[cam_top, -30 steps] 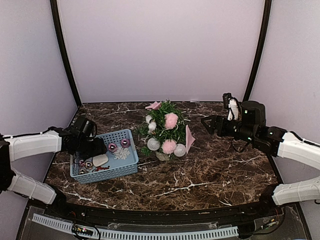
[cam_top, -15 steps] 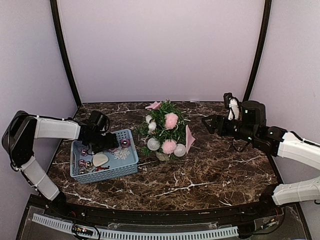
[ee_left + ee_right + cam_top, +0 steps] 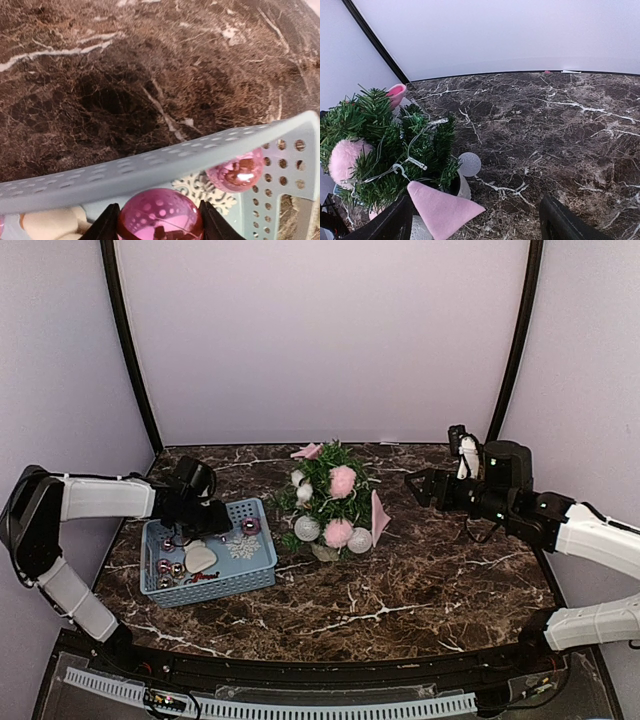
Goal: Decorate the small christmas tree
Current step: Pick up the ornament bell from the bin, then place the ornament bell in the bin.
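The table point(image 3: 420, 580) is dark brown, white-veined. The basket point(image 3: 150, 170) is pale blue, the ball point(image 3: 160, 215) shiny pink, the tree point(image 3: 427, 135) green.

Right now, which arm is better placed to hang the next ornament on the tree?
Left. The left gripper clasps a pink bauble in the basket; the right gripper hangs open and empty beside the tree.

Soft, even light, moderately bright; shadows faint on marble table point(image 3: 420, 580). Small glare spots on pink bauble point(image 3: 160, 215), near lens, slightly blurred. Top view fairly sharp.
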You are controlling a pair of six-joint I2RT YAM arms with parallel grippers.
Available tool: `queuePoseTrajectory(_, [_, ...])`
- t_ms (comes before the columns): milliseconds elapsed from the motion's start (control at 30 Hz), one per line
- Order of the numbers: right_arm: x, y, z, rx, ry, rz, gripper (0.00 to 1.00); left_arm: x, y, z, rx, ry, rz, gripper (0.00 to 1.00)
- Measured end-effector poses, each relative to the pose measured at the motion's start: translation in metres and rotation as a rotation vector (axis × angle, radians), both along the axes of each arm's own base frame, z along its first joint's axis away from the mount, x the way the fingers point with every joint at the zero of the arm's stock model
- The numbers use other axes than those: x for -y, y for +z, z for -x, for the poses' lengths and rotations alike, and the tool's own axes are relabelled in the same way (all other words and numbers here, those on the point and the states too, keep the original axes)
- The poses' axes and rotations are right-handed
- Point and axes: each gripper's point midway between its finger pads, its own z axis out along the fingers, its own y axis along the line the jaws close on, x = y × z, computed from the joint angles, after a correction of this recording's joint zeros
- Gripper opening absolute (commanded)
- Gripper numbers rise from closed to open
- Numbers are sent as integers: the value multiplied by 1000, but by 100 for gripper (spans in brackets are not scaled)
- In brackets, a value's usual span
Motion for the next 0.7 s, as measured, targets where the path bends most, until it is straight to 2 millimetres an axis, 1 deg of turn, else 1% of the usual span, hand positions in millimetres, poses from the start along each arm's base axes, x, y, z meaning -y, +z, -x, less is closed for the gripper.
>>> queuePoseTrajectory(67, [0,1,1,-5,4,2,88,0,20,0,46,-5,17,45])
queuePoseTrajectory(133, [-1,4,1,-6,10,3,88,0,47,0,111,-10,43,44])
queuePoseTrajectory(200, [-3,12,2,1,22,-2,87,1,80,3,191,-24,83,43])
queuePoseTrajectory(300, [-11,30,5,23,71,-22,85,5,125,16,286,-70,156,42])
queuePoseTrajectory(367, [-17,44,9,39,115,-41,84,9,146,27,324,-111,202,40])
queuePoseTrajectory(400, [-23,52,13,46,152,-53,84,13,156,34,339,-140,233,40])
queuePoseTrajectory(500, [-44,77,25,69,268,-82,84,27,176,53,352,-231,325,40])
queuePoseTrajectory(600, [-77,101,47,97,417,-105,84,45,193,73,352,-332,415,40])
queuePoseTrajectory(700, [-109,113,72,112,545,-113,84,73,214,95,351,-463,496,40])
